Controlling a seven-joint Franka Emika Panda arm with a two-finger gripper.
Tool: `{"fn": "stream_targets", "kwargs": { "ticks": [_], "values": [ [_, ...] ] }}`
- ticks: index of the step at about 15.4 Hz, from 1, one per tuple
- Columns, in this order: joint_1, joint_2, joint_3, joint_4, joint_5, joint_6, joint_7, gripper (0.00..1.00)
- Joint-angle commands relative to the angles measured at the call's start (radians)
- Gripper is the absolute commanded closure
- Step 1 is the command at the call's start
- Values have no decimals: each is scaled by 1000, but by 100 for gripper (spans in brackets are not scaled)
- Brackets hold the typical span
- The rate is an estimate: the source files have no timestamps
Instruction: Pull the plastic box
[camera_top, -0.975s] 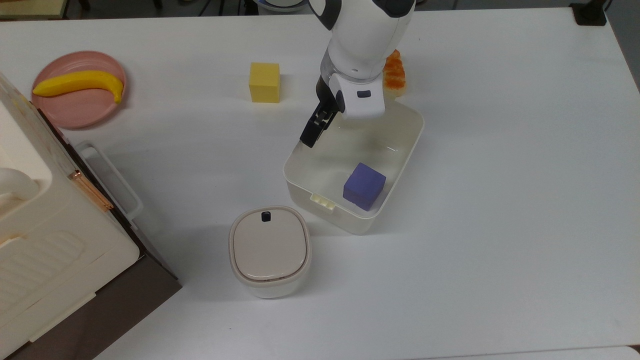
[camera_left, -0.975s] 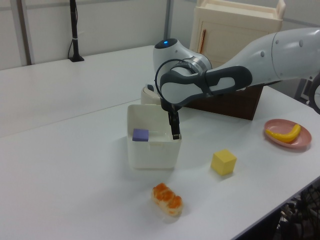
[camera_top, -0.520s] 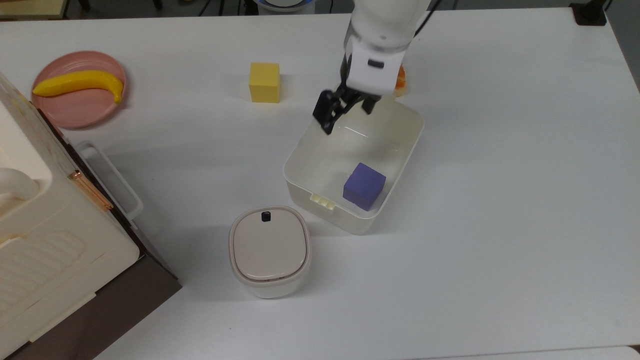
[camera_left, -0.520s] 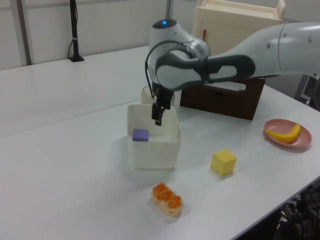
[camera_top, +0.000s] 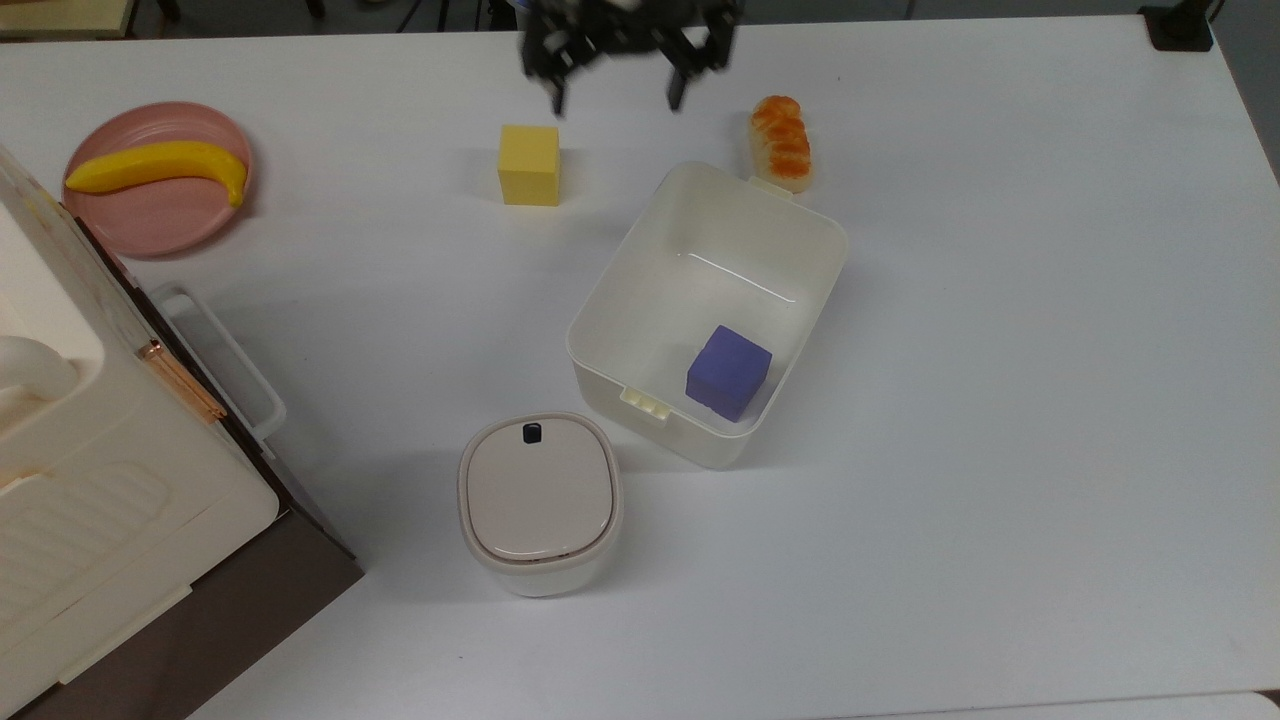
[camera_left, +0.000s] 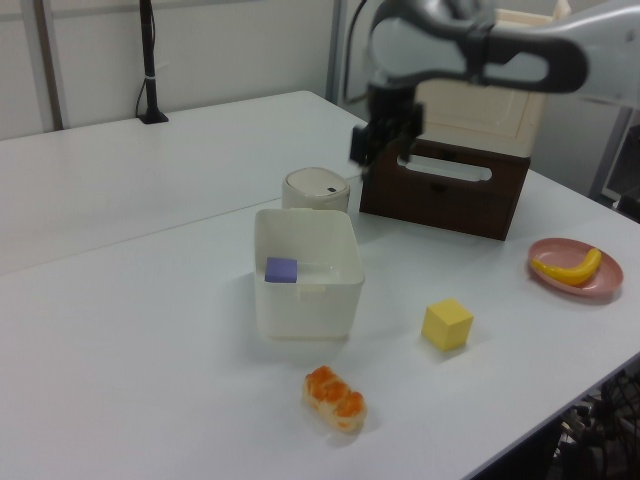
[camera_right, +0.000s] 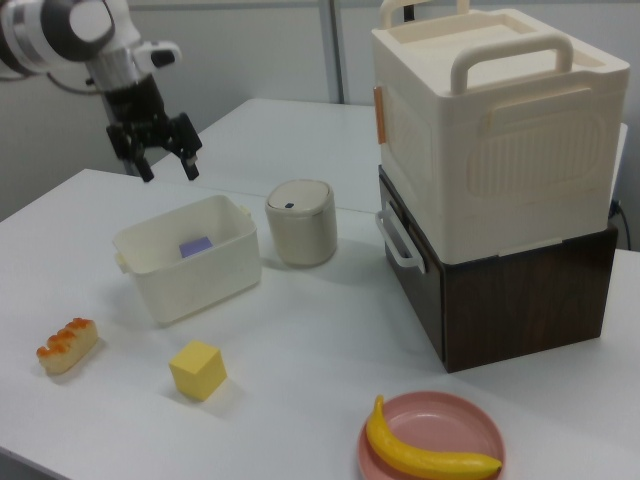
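The plastic box (camera_top: 790, 250) stands on the white bench (camera_top: 1000, 400), about in the middle of it, and nothing holds it. In the top view it sits turned at an angle, with one clip tab on its lower rim and another on its upper rim. Inside it lies a purple cube (camera_top: 728, 372), close to the lower right wall in the top view.

The gripper (camera_top: 618, 88) hangs in the air, well apart from the box, near the upper edge in the top view. Its fingers (camera_right: 189, 160) are spread wide and they grasp nothing. In the right view the gripper (camera_right: 167, 155) is above the box and toward the right view's left.

A small bread roll with an orange-brown top lies just beside the upper corner of the box. A yellow cube (camera_top: 529, 165) stands to the top view's left of the box. A lidded canister (camera_top: 538, 502) with a black button stands near the lower left corner of the box. A pink plate (camera_top: 165, 220) with a banana (camera_top: 160, 166) is far on the top view's left, and below it stands a big cream-and-brown appliance (camera_right: 490, 180).
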Motion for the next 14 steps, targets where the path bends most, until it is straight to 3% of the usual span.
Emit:
{"fn": "stream_targets", "kwargs": {
  "ticks": [1,3,7,14],
  "values": [
    [-42,-79,-4,-29,23,-19,210,0],
    [-44,-79,-12,-30,29,-22,217,0],
    [-33,-87,-112,-32,153,-75,122,0],
    [-38,-87,-147,-35,179,-80,69,0]
  ]
}}
